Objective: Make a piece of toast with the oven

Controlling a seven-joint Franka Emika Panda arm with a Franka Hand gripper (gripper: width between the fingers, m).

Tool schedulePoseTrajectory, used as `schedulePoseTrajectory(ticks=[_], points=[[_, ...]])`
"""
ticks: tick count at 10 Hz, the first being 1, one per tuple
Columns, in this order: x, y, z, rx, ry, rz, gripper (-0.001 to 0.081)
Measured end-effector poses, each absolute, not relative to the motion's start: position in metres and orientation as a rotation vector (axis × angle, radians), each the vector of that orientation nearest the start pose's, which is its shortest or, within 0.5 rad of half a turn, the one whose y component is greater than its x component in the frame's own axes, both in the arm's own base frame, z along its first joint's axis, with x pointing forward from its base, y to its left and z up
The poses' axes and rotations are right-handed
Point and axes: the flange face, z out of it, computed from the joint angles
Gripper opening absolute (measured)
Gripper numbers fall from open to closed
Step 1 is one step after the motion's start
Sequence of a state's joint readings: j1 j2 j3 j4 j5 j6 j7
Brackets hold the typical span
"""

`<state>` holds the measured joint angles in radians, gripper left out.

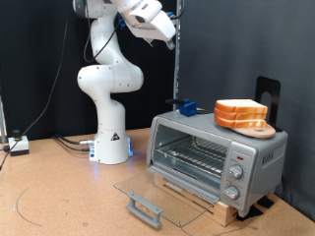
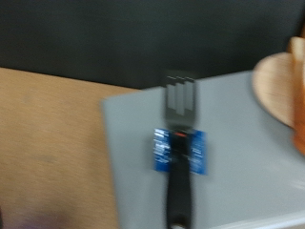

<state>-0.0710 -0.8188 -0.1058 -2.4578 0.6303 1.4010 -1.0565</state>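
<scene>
Far below raised fingers (image 1: 169, 39): oven (image 1: 215, 149)

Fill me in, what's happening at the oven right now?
The oven sits with its glass door folded down open and the wire rack bare. The bread slices are stacked on the wooden board on the oven's top. The gripper hangs above the oven with nothing between its fingers; the wrist view looks down on a black slotted spatula in a blue holder lying on the oven's top.
</scene>
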Motion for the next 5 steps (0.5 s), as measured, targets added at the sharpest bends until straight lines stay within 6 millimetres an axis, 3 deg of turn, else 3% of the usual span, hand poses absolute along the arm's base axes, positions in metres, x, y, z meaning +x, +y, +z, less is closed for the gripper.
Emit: schedulePoseTrajectory(ticks=[1, 3, 5], points=[[0.282, 0.01, 0.566, -2.108, -1.101, -0.207, 0.0809], [0.287, 0.014, 0.566, -2.144, -1.106, -0.268, 0.0809], [0.29, 0.038, 0.56, -2.266, -1.116, -0.397, 0.0809]])
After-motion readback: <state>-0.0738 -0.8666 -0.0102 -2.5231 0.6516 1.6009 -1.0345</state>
